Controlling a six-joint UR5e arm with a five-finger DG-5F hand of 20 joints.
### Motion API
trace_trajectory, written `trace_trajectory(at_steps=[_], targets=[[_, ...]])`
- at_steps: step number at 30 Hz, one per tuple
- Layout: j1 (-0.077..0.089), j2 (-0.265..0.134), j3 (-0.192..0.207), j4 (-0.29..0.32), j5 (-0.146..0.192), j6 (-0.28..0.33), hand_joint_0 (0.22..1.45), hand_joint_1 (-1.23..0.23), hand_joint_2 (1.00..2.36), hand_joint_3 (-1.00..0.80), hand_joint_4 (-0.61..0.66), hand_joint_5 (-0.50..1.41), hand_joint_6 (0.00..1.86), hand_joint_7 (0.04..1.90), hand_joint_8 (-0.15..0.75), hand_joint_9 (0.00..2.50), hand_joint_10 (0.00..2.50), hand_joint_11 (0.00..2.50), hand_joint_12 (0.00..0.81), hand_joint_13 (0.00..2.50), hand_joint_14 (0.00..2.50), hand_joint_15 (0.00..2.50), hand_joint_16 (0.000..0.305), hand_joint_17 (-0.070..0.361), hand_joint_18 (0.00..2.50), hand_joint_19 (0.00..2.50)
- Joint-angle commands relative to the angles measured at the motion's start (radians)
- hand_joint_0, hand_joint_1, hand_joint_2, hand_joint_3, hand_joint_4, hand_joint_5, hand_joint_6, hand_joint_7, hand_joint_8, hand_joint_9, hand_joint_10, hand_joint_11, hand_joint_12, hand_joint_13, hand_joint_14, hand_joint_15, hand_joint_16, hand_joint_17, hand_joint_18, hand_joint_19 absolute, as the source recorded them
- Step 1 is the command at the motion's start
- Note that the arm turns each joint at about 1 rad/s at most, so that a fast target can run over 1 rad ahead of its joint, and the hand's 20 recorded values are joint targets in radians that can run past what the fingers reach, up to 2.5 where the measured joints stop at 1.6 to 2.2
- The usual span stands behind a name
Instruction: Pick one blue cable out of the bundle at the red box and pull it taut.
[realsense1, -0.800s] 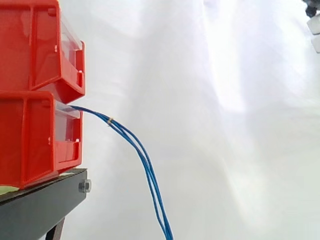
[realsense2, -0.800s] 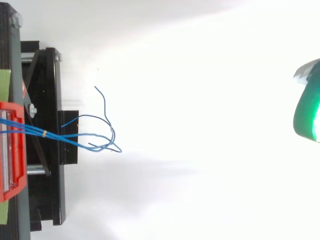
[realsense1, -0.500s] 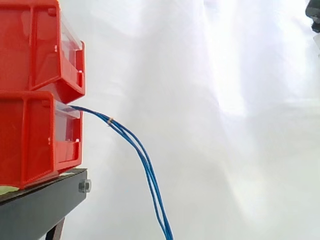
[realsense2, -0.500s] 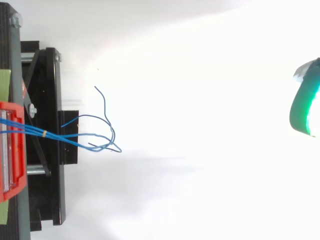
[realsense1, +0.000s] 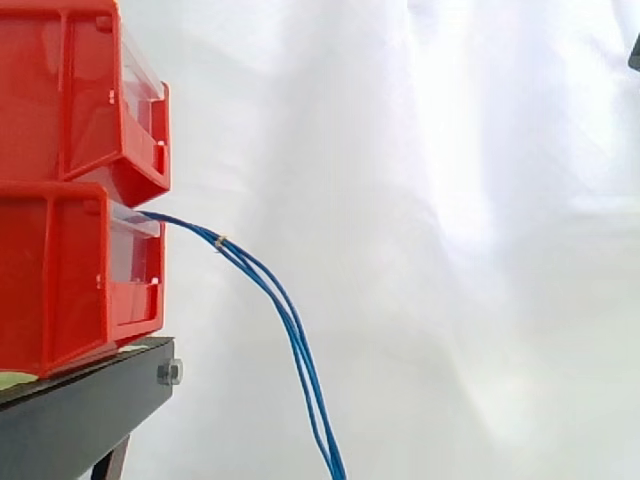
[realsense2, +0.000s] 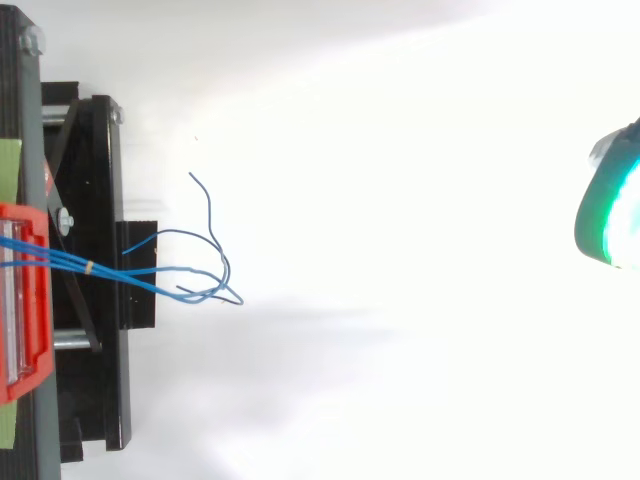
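At left edge, boxes (realsense1: 70, 120): two, red, stacked on a black stand (realsense1: 80, 415)
cables (realsense1: 290, 330): a blue bundle leaves the lower box (realsense1: 60, 280), bound by a pale tie (realsense1: 221, 241) just beside it, then droops slack to the bottom of the side view; loose ends fan out in the left half of the top view
hand (realsense2: 608, 212): a green-glowing part at the right edge of the top view, well apart from the cables; apart or together cannot be told
progress: nothing picked, nothing taut; reaching in, singling out one cable, gripping and pulling all remain
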Motion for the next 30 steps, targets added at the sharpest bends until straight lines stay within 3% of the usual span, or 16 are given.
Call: trace_trajectory(at_steps=[1, 9, 23, 30], targets=[[0.0, -0.001, 0.0, 0.0, 0.0, 0.0, 0.54, -0.45, 1.0, -0.5, 0.28, -0.23, 0.5, 0.69, 0.34, 0.39, 0.0, 0.03, 0.407, 0.27, 0.0, 0.03, 0.06, 0.135, 0.37, 0.21], [0.008, -0.001, 0.0, -0.002, 0.0, 0.0, 0.54, -0.46, 1.0, -0.5, 0.32, -0.21, 0.5, 0.76, 0.34, 0.39, 0.0, 0.04, 0.408, 0.21, 0.0, 0.01, 0.061, 0.137, 0.31, 0.21], [0.014, -0.001, 0.0, 0.0, -0.005, 0.0, 0.54, -0.69, 1.0, -0.5, 0.33, -0.2, 0.5, 0.77, 0.328, 0.44, 0.0, 0.09, 0.402, 0.2, 0.0, 0.0, 0.061, 0.137, 0.29, 0.18], [0.014, -0.002, 0.0, 0.052, 0.026, -0.054, 0.54, -0.7, 1.0, -0.5, 0.32, -0.2, 0.5, 0.76, 0.326, 0.44, 0.0, 0.1, 0.401, 0.19, 0.0, 0.0, 0.061, 0.138, 0.29, 0.16]])
